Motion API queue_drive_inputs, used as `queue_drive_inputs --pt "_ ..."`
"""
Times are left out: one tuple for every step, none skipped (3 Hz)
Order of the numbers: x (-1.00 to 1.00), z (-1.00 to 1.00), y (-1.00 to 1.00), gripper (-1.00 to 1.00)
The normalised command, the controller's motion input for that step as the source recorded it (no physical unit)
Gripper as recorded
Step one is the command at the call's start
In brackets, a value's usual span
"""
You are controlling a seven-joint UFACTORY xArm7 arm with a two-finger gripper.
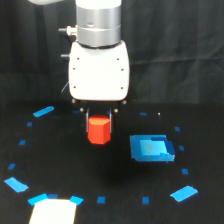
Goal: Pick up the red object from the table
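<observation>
Black curtain backdrop point(30, 60) behind, blue box-like piece point(151, 148) at the exterior view's right, scattered blue tape bits point(43, 111), pale patch point(52, 211) at bottom edge.

This looks like a robotics lab test cell: a black table point(115, 200) ringed with blue tape pieces point(44, 111) and small blue squares point(101, 200) from nine o'clock round to three, a black curtain point(175, 50) hung behind at twelve o'clock, and an industrial arm overhead

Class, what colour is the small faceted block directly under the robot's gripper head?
Bright red-orange: the red object, seen in the exterior view, just below the white gripper.
</observation>
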Motion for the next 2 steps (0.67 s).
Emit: queue_drive_inputs --pt "0.1 0.21 -0.34 -1.0" --pt "-0.02 0.41 0.23 -1.0"
